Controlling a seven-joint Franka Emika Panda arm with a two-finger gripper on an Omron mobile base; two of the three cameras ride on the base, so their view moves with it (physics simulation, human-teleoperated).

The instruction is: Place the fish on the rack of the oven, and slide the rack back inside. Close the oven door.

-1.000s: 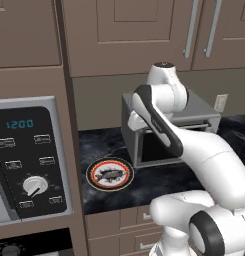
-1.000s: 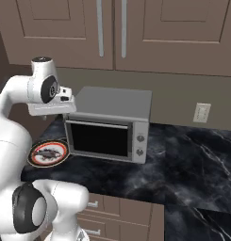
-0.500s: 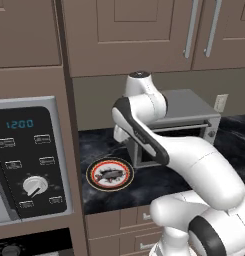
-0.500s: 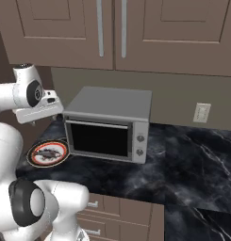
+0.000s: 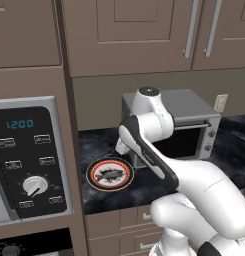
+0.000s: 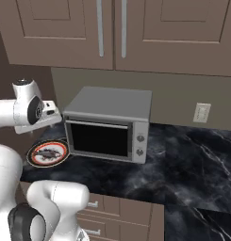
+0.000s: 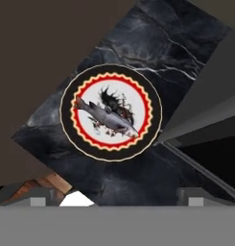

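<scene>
The small dark grey fish (image 7: 107, 116) lies on a round white plate (image 7: 111, 154) with a red and black rim, on the black marble counter. It also shows in the left base view, fish (image 5: 110, 174) on plate (image 5: 92, 179), and in the right base view, fish (image 6: 47, 153). My gripper (image 7: 116, 196) hangs above the plate, open, its fingertips (image 7: 38, 194) wide apart with nothing between them. A strip of the black oven (image 5: 24, 246) with a knob shows at the lower left. The rack is out of view.
A grey boxy toaster oven (image 5: 189, 125) stands on the counter just right of the plate, close to my hand; it is also in the right base view (image 6: 110, 124). A silver-trimmed microwave panel (image 5: 29, 160) with blue digits is on the left. Wooden cabinets (image 6: 112, 33) hang overhead.
The arm has swung left from in front of the toaster oven and now holds the hand over the plate. The fish and plate have not moved.
</scene>
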